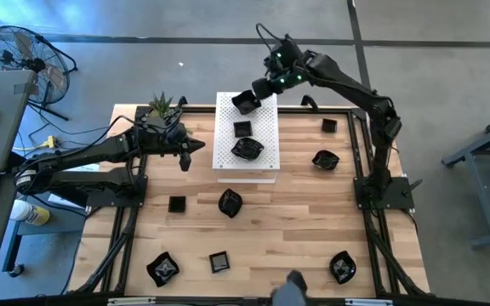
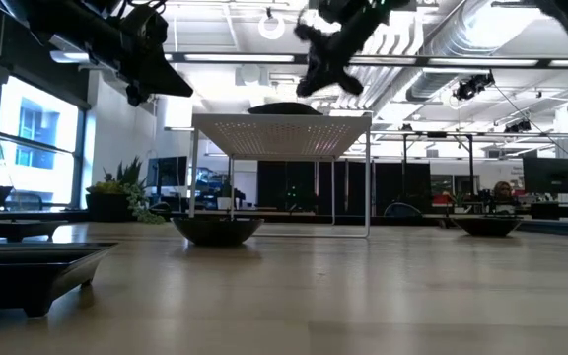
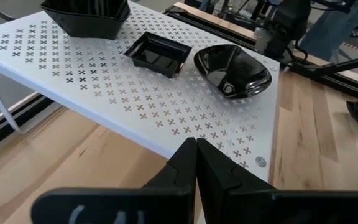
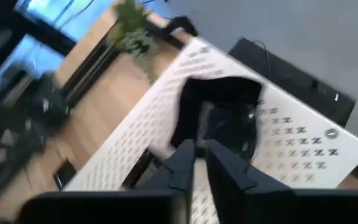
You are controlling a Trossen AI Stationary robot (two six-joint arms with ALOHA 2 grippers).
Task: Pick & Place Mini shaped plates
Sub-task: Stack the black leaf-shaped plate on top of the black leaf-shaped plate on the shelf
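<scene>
My wooden table (image 1: pixel 270 229) holds a white board with holes (image 1: pixel 247 140), a small green plant (image 1: pixel 161 105) and little black dishes (image 1: pixel 230 202) scattered around. Three more black dishes (image 1: pixel 247 149) sit on the white board.

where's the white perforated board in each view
High view: white perforated board at top centre, three black dishes on it.
Low view: seen edge-on as a raised shelf, centre.
Left wrist view: fills the upper half.
Right wrist view: runs diagonally across the middle.
Shared landmark: the green plant by its corner, in all but the left wrist view.
</scene>
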